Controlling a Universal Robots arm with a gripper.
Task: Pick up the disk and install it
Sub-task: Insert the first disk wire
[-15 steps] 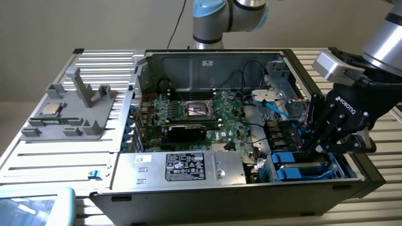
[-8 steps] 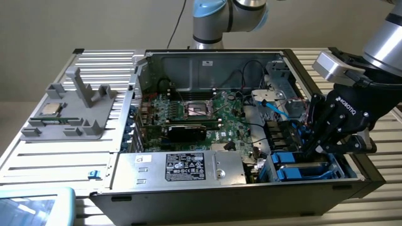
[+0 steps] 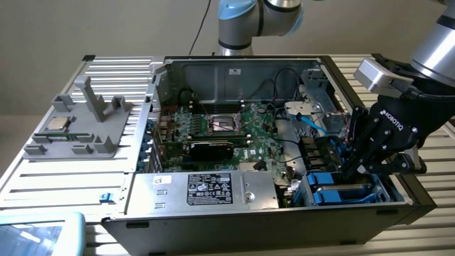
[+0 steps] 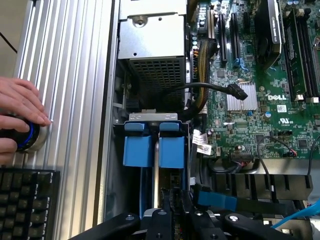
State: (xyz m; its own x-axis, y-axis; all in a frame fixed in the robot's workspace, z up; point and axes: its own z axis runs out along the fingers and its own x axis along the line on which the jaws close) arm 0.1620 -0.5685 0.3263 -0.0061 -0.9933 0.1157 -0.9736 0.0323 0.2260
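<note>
The disk [image 3: 334, 193] stands on edge in the drive bay at the front corner of the open computer case [image 3: 235, 69], on the exterior view's right. Only its blue plastic rails and a thin silver edge show. My gripper [image 3: 352, 172] reaches down into that bay from above, its dark fingers [image 3: 370, 146] close together on the disk's upper end. In the wrist view the disk [image 4: 138, 150] shows as two blue tabs with a silver strip between them, running into my gripper [image 4: 172, 212]. The disk's labelled face is hidden.
A silver box with a black label [image 3: 206, 189] fills the case's front beside the bay. The motherboard [image 3: 227, 128] and a blue cable [image 3: 313, 122] lie behind. A grey fixture [image 3: 92, 122] holds a small chip [image 3: 57, 124]. A person's hand [image 4: 20, 107] rests on a round knob beside a keyboard [image 4: 25, 200].
</note>
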